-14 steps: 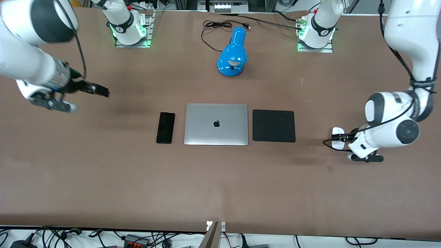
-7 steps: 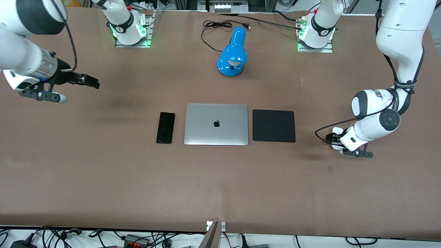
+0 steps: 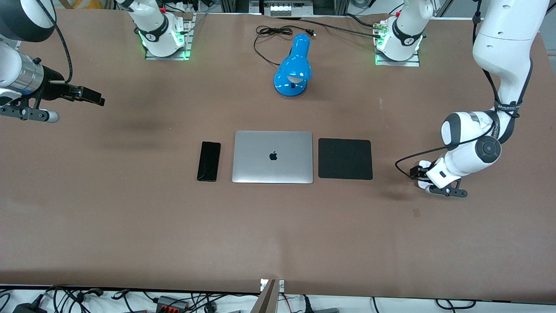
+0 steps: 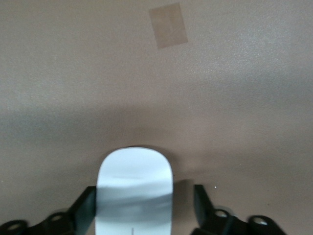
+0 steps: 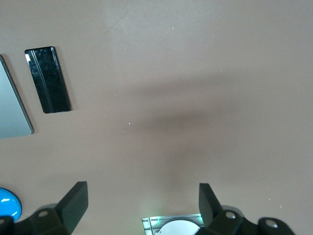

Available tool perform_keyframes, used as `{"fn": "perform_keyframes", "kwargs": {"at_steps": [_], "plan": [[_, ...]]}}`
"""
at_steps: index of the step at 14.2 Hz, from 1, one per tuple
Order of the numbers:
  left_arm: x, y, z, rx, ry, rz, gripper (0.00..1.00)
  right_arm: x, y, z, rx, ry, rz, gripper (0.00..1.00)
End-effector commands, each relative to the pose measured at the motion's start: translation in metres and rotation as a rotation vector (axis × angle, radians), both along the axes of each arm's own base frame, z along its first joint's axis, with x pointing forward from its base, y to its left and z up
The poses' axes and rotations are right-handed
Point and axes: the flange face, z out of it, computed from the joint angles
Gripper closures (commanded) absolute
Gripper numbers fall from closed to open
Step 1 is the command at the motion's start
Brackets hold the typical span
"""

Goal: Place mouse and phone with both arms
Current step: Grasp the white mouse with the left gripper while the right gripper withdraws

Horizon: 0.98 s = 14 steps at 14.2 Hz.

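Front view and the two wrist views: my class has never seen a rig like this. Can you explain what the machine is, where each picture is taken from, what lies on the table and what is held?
The machine is two white robot arms, each ending in a two-finger gripper. The wide picture looks down from a high camera that faces the arms. The other two come from cameras on their wrists.

On the brown table lie a black phone, a closed silver laptop beside it, then a square black mat. A blue lamp stands nearer the arms' bases.

The left gripper is down at the white mouse, its fingers on either side, one of them clear of it, so nothing is gripped yet. The right gripper hangs open and empty over bare table at its arm's end.
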Motion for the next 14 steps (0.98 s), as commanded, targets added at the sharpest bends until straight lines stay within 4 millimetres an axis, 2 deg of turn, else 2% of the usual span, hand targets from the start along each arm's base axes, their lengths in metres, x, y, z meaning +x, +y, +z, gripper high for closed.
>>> {"fn": "perform_keyframes", "kwargs": {"at_steps": [1,2,3,5,6,8,10,11,13,14], "plan": [[-0.003,0.002,0.009,0.012,-0.014,-0.025,0.62,-0.010,-0.013,0.029,0.001,0.048,-0.028,0.00],[-0.002,0.002,0.013,0.012,-0.019,-0.025,0.67,-0.009,-0.022,0.058,-0.012,-0.011,-0.043,0.00],[0.001,0.001,0.023,0.013,-0.036,-0.021,0.67,-0.002,-0.022,0.078,-0.016,-0.079,-0.046,0.00],[0.003,-0.013,0.048,0.007,-0.014,-0.034,0.67,0.008,-0.012,0.083,-0.030,-0.159,-0.026,0.00],[0.007,-0.024,0.060,0.005,0.035,-0.046,0.67,0.011,-0.002,0.075,-0.036,-0.161,-0.037,0.00],[0.008,-0.062,0.075,-0.002,0.137,-0.002,0.67,0.010,0.003,0.072,-0.048,-0.193,-0.104,0.00],[0.002,-0.118,0.084,-0.016,0.152,0.062,0.67,0.013,-0.001,0.074,-0.103,-0.202,-0.088,0.00],[-0.005,-0.153,0.083,-0.021,0.164,0.103,0.67,0.016,-0.004,0.077,-0.141,-0.203,-0.058,0.00],[-0.022,-0.221,0.074,0.007,0.170,0.155,0.67,0.018,0.011,0.081,-0.172,-0.218,0.003,0.00],[-0.028,-0.243,0.068,0.039,0.150,0.144,0.67,0.021,0.012,0.081,-0.172,-0.248,0.009,0.00]]}}
